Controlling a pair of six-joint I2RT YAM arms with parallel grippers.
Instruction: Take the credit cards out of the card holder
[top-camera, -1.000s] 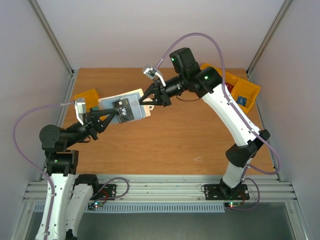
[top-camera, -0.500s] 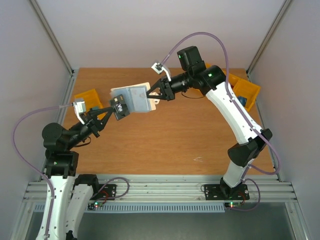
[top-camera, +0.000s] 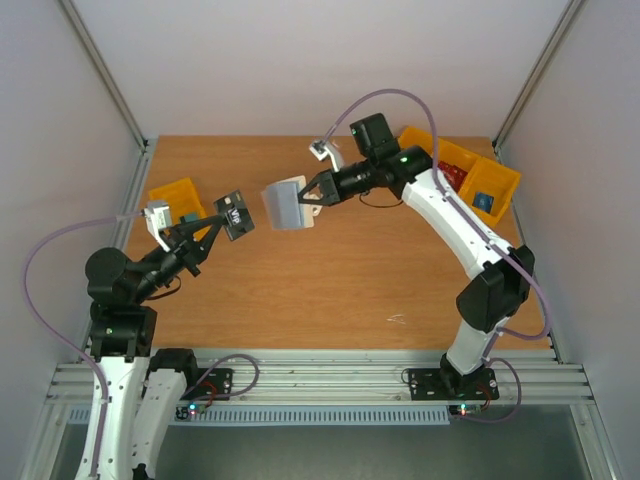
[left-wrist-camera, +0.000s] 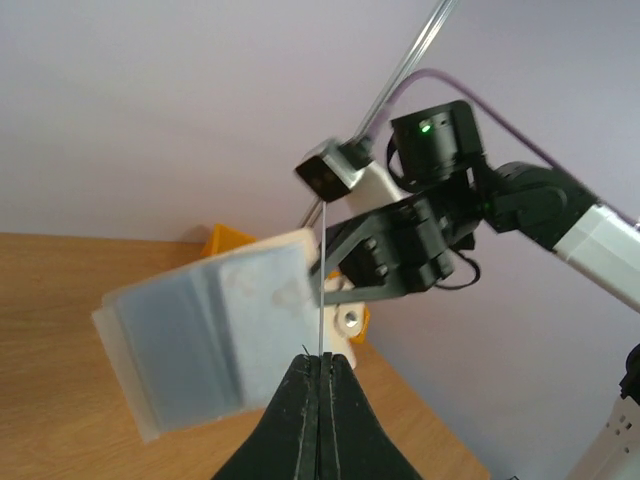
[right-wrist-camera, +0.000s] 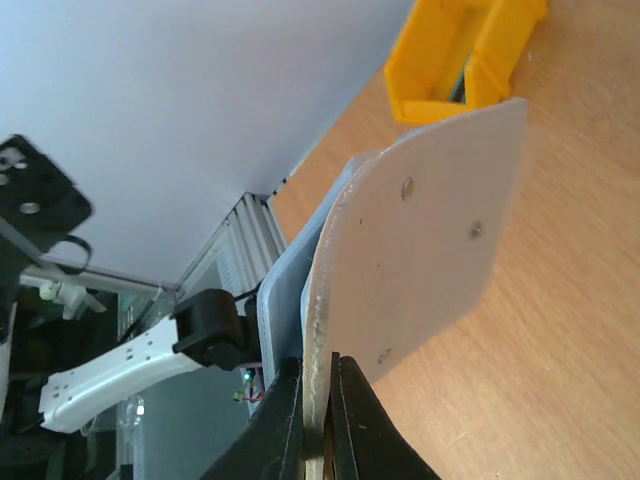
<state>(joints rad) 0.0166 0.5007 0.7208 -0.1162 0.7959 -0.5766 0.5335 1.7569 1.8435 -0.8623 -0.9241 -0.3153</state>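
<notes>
Black card (top-camera: 233, 213), one; pale holder (top-camera: 288, 203), one

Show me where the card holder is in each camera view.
Top external: card holder upper centre, in the right claw.
Left wrist: card holder left of centre.
Right wrist: card holder centre, above the claw.
Shared landmark: the right claw gripping it.

A brown wooden table (top-camera: 330, 285) fills the middle, matte and evenly lit. Plain pale lilac-grey walls (top-camera: 300, 60) close it in at the back and on both sides, with slim metal posts (top-camera: 103, 70) slanting up at the back corners. Slotted aluminium rails (top-camera: 330, 366) run along the near edge, with a dull grey surface (top-camera: 350, 455) below them.
</notes>
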